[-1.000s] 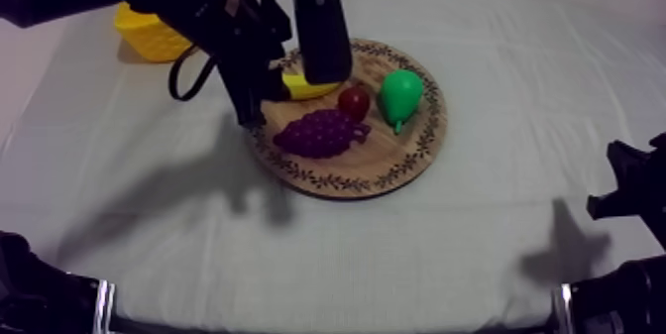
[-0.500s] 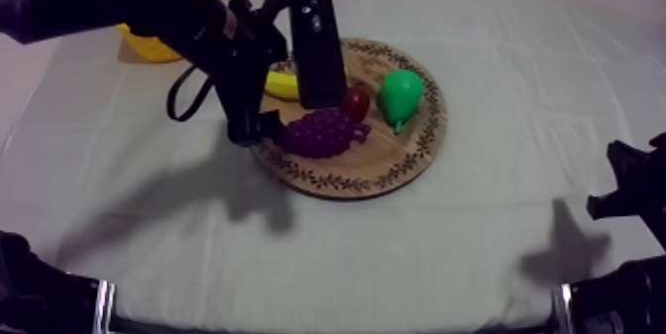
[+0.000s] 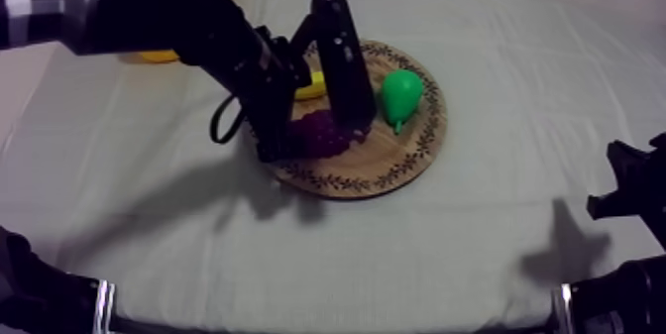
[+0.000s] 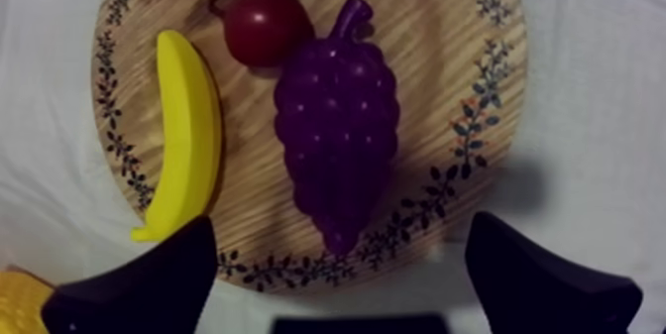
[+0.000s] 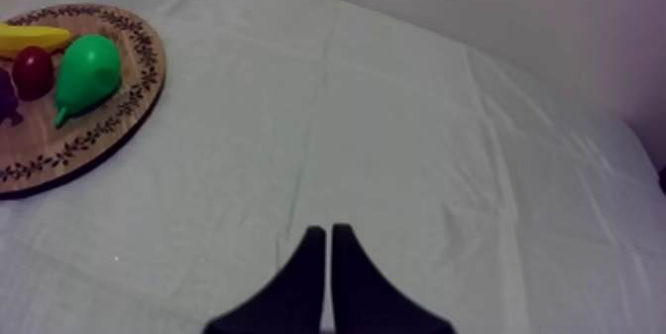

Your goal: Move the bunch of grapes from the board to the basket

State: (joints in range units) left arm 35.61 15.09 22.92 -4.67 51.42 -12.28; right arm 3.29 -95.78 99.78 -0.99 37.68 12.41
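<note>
Nearest the table's front edge, our right gripper [image 5: 327,234] sits low, fingers pressed into a narrow wedge. Our left gripper [image 4: 344,224] hangs with fingers wide apart over the bunch of grapes [image 4: 337,130], which lies on the wooden board [image 4: 446,80] with the banana [image 4: 188,150], small red fruit [image 4: 263,26] and pear [image 3: 399,95]. Beyond, the yellow basket [image 3: 154,56] stands behind our left arm, its inside hidden.

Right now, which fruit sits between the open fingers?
The grapes: the purple bunch, centred between the left gripper's fingers. The banana lies off to one side, the small red fruit beyond.
</note>
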